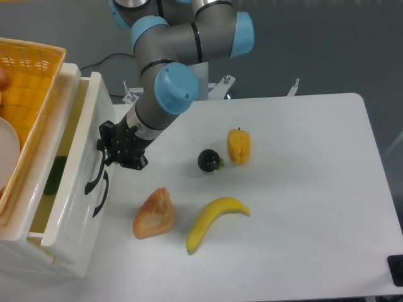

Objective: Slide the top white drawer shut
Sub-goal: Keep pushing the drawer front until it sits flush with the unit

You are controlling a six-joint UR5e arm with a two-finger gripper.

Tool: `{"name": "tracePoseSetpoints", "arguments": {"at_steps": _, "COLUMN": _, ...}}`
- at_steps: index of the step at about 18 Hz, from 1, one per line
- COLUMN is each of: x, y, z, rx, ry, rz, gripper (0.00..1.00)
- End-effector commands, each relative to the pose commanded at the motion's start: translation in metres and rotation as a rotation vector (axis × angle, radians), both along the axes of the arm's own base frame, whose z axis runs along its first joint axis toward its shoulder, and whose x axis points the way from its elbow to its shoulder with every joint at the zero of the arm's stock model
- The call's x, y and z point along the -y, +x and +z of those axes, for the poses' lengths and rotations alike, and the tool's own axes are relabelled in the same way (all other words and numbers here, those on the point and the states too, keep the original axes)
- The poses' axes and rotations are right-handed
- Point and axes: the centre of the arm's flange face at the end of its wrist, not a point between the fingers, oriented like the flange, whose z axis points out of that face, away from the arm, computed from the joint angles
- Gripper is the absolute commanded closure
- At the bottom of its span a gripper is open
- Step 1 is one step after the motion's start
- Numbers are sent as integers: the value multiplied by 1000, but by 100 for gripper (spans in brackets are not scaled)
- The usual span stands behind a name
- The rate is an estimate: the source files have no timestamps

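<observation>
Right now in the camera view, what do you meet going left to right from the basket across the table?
Yellow woven basket → top white drawer → claw → bread piece → black round fruit → yellow bell pepper.

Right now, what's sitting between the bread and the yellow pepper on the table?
In the camera view, the small black ball lies roughly between the bread and the pepper, close beside the pepper.
</observation>
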Motion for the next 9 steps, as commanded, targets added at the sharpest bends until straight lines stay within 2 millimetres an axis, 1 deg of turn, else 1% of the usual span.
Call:
{"name": "tracePoseSetpoints", "arguments": {"at_steps": 3, "x": -3, "y": 7, "z": -1, "rx": 1, "ry": -1, "rz": -14, "gripper": 100}}
{"name": "tracePoseSetpoints", "arguments": {"at_steps": 9, "x": -4, "y": 11, "z": 0, "rx": 0, "ry": 0, "rz": -20, "gripper": 100}}
